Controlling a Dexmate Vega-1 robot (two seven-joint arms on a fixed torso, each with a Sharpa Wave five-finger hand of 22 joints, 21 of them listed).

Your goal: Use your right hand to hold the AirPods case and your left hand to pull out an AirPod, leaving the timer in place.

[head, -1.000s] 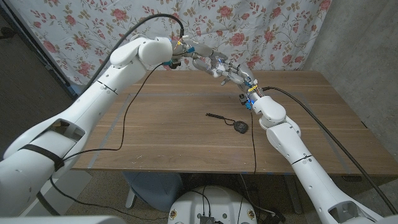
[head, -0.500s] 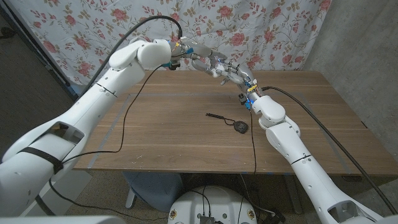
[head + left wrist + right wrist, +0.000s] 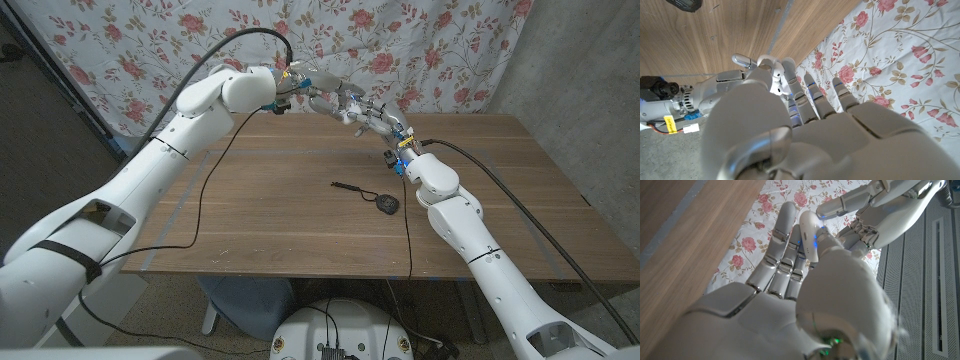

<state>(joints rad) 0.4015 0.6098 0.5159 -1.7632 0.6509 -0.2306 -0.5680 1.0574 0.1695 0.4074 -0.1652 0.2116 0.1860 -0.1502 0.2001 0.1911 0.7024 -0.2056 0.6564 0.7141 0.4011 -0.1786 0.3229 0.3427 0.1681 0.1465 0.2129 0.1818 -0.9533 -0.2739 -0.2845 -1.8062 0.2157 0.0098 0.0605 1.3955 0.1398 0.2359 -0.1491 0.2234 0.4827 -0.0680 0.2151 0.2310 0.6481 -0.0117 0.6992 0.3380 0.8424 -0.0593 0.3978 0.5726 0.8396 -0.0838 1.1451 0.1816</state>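
Head view: both arms raised over the far side of the table (image 3: 300, 200), hands meeting in the air in front of the flowered cloth (image 3: 420, 50). Left hand (image 3: 335, 100) and right hand (image 3: 385, 125) are touching or nearly touching at the fingertips.

Right wrist view: right hand (image 3: 805, 295) grips a white AirPods case (image 3: 810, 237) between thumb and fingers; the case stands up out of the grip. Left hand (image 3: 885, 210) reaches in just beside it.

Left wrist view: left hand (image 3: 790, 130), fingers curled in, pinches a small white AirPod (image 3: 776, 82) at the fingertips, close against the right hand (image 3: 730, 82). I cannot tell whether the AirPod is clear of the case.

Timer (image 3: 386, 204): black, with strap, lying on the table near the right forearm, well apart from both hands.
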